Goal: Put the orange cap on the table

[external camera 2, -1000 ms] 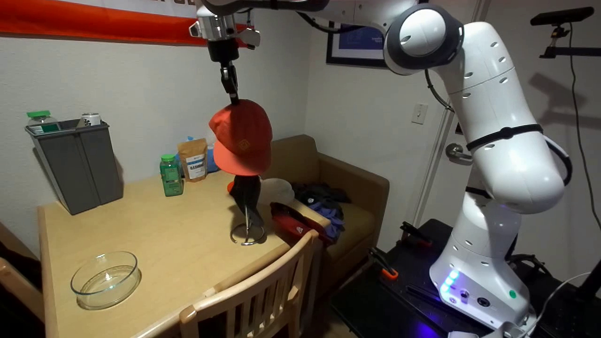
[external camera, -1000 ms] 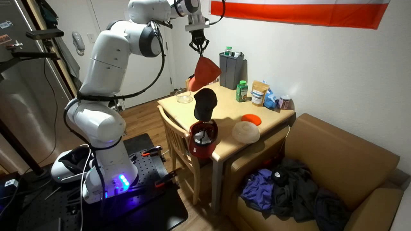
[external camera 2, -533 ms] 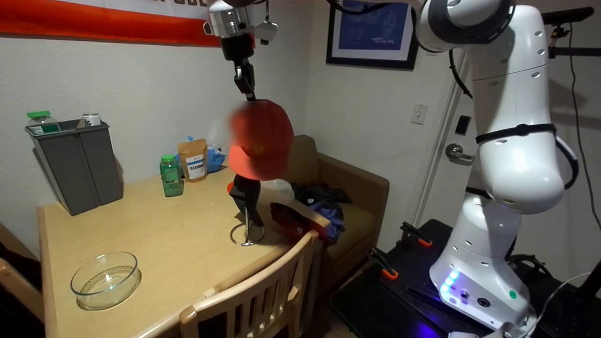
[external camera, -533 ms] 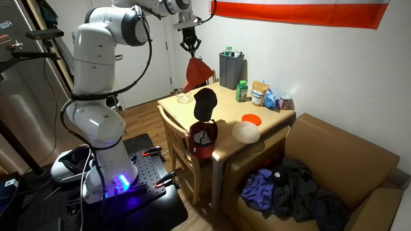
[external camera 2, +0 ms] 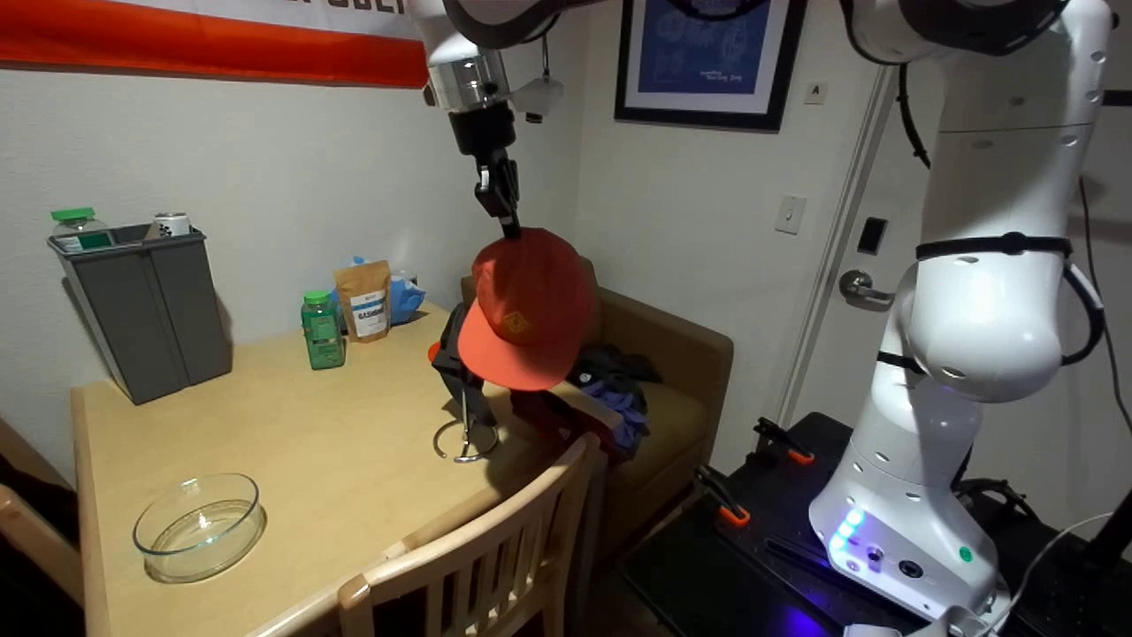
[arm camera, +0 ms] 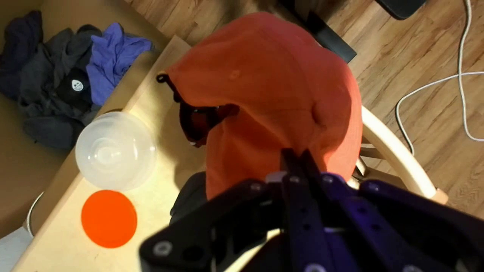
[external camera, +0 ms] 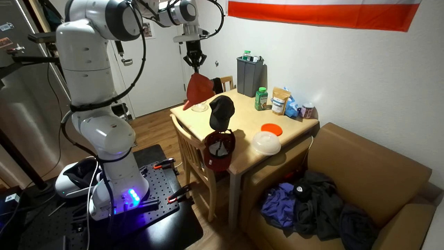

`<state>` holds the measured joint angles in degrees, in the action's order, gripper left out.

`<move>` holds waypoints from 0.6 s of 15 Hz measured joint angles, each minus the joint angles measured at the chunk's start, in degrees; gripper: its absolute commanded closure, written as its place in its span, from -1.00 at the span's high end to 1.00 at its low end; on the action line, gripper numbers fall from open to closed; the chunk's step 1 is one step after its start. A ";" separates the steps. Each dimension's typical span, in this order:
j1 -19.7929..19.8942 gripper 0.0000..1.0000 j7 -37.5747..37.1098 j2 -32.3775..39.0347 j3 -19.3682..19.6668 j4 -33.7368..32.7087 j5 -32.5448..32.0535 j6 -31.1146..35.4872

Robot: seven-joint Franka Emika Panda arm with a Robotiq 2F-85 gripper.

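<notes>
My gripper [external camera: 196,70] is shut on the crown of the orange cap [external camera: 199,88], which hangs brim down in the air. The fingertips [arm camera: 297,153] pinch the fabric in the wrist view, where the cap [arm camera: 272,83] hides much of what lies beneath. In an exterior view the gripper [external camera 2: 511,232] holds the cap [external camera 2: 531,310] in front of a black cap [external camera 2: 453,358]. The light-wood table [external camera 2: 327,442] is below. The orange cap appears to be over or just beyond the table's chair-side edge; its exact height is unclear.
The black cap sits on a metal stand [external camera 2: 466,447]. A dark red cap [external camera: 219,152] hangs at the table's corner. A wooden chair [external camera 2: 495,531] stands at the edge. A glass bowl [external camera 2: 199,540], clear plastic dome [external camera: 266,143], orange dish [external camera: 271,129] and grey bin [external camera: 250,76] are on the table.
The arm has drawn back toward its base, carrying the orange cap to the chair side of the black cap. The cap is now lower. It stays gripped throughout.
</notes>
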<state>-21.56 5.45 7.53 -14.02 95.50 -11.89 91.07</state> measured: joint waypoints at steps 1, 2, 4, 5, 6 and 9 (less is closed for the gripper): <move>0.34 -0.99 -0.49 -1.61 -0.02 2.91 0.81 1.38; 0.80 -0.99 -0.94 -3.27 -0.02 5.99 1.69 2.95; 1.99 -0.99 -1.28 -6.51 0.04 12.25 3.29 6.57; 2.77 -0.99 -1.28 -7.91 0.21 15.09 3.99 8.51; 3.63 -0.99 -1.27 -9.09 0.46 17.67 4.48 10.76; 6.25 -0.99 -1.12 -10.98 1.78 23.75 4.59 19.54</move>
<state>-15.32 4.33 -3.45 -12.24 119.24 -7.30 110.61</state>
